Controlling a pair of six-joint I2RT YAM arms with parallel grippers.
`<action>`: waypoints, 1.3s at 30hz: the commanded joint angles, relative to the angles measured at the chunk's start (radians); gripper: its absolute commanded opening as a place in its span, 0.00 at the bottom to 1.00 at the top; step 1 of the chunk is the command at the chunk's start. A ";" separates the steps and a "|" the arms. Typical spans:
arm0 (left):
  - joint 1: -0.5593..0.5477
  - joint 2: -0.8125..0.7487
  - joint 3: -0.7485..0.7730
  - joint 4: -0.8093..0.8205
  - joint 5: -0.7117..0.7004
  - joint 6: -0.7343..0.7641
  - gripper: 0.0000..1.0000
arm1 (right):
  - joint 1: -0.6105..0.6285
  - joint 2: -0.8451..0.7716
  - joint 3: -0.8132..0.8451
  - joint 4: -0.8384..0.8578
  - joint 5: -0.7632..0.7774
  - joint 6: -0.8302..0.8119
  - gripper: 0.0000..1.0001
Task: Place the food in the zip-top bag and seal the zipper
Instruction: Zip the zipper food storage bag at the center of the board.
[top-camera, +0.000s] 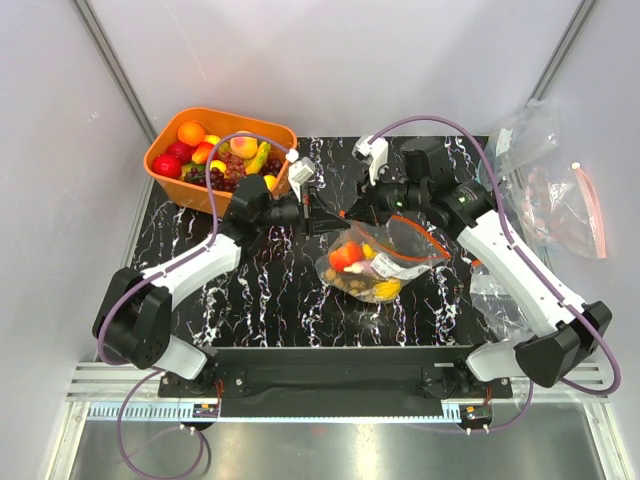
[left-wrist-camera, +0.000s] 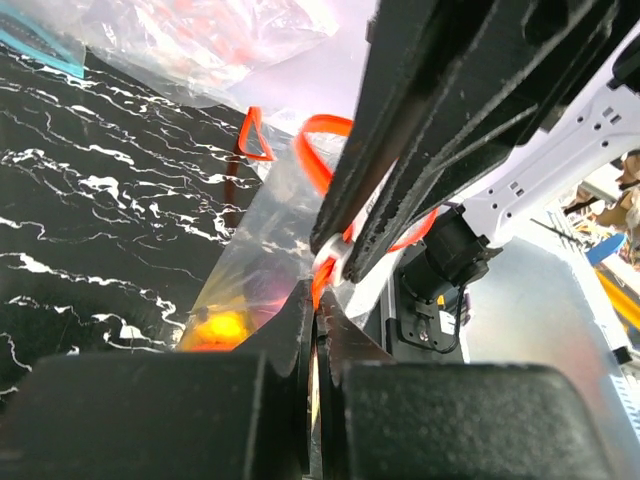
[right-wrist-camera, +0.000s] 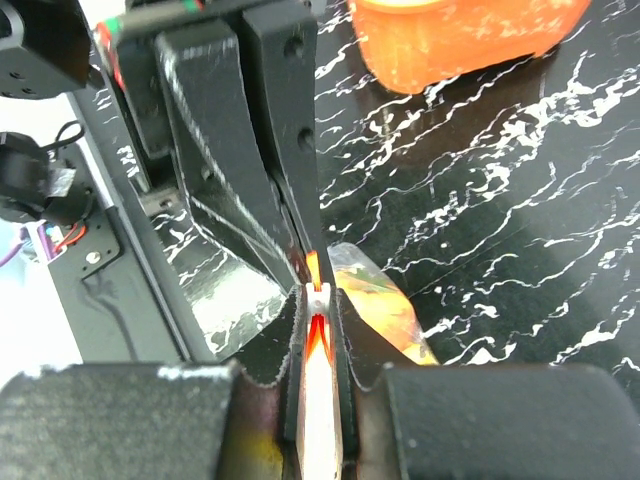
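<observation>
The left gripper (top-camera: 318, 222) and the right gripper (top-camera: 352, 215) meet tip to tip, just off the right-hand corner of the orange bin (top-camera: 157, 150) on the side toward the arm bases. Each is pinched narrow on the same end of the zipper (top-camera: 420, 240). In the left wrist view the closed fingers (left-wrist-camera: 300, 330) have the orange-red strip (left-wrist-camera: 315, 165) running between them. In the right wrist view the pads (right-wrist-camera: 292, 345) press a sliver of that strip (right-wrist-camera: 317, 335) flat. From this corner the zip-top bag (top-camera: 375, 262) hangs and spreads over the black marbled table (top-camera: 270, 290), further right of the bin and nearer the arm bases. Food (top-camera: 347, 257) shows through the plastic, red, white and yellow pieces bunched low in the bag, so the loading half of the job looks done. The sealing does not: beyond the pinched corner the strip bows and loops with its two lips apart, so most of the mouth seems unpressed. More fruit lies in the bin, though whether any of it is meant for the bag cannot be told. What is left, as I judge it, is running the press along the strip to its far end.
</observation>
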 joint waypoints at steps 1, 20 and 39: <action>0.059 -0.011 0.008 0.079 -0.008 -0.044 0.00 | 0.003 -0.069 -0.035 0.026 0.071 -0.027 0.00; 0.273 -0.045 -0.038 -0.206 -0.276 -0.006 0.00 | 0.003 -0.193 -0.151 -0.106 0.301 0.094 0.00; 0.287 -0.191 -0.012 -0.446 -0.447 0.022 0.00 | 0.002 -0.376 -0.330 -0.025 0.588 0.192 0.04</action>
